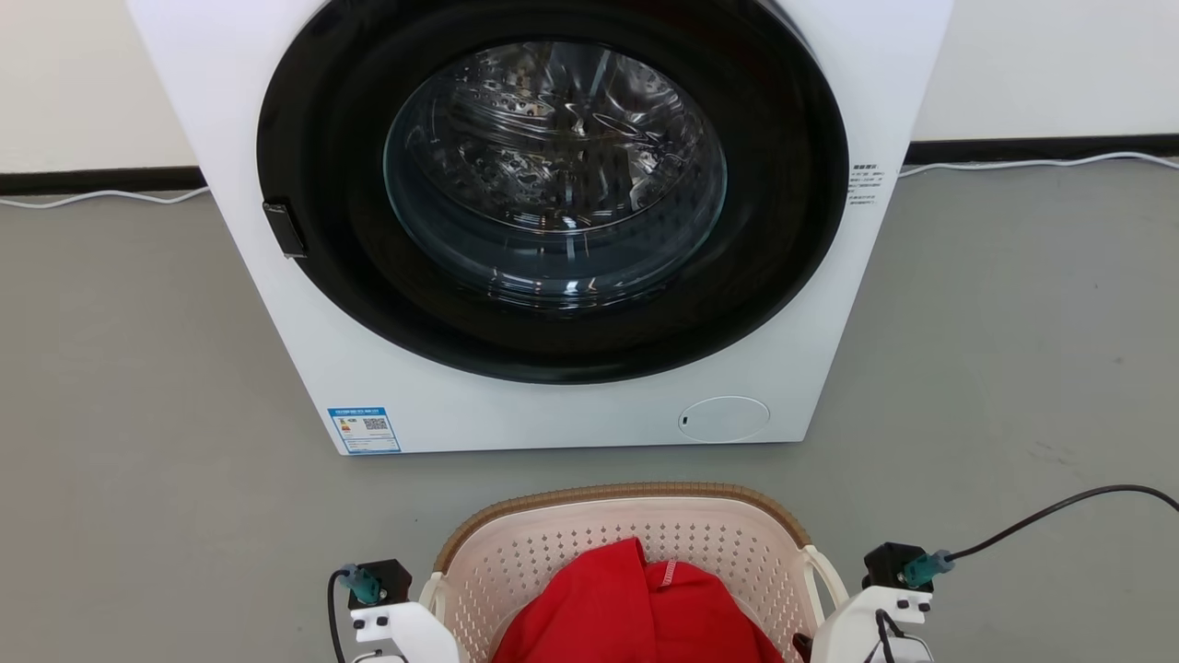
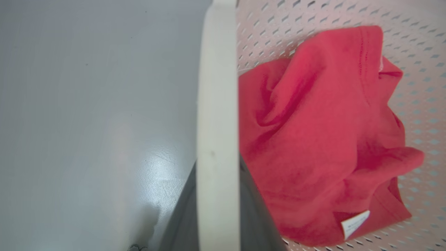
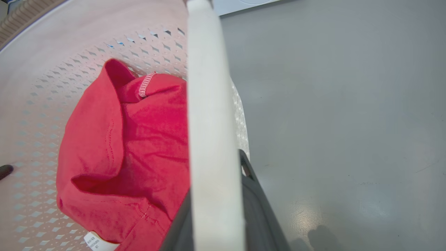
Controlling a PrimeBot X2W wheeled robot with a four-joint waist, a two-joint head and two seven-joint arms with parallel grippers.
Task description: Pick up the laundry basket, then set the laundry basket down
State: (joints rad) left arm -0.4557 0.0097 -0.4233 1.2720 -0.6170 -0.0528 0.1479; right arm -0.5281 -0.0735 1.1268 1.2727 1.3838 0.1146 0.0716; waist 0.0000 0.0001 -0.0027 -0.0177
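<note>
Left tool (image 2: 217, 181) and right tool (image 3: 216, 188) each clamped a white loop handle (image 2: 217, 87) of the cream perforated plastic laundry basket (image 1: 626, 493)

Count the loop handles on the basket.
2: white plastic loop handle on the cream perforated plastic laundry basket's left side, second handle on its right. Near end is cropped.

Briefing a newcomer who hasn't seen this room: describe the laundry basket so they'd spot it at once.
Find the big white front-loading washer. Right in front of it, low in the head view, is the laundry basket, far smaller, cream and perforated. Its brown woven-look rim, white loop handles and the red garment inside set it apart.
</note>
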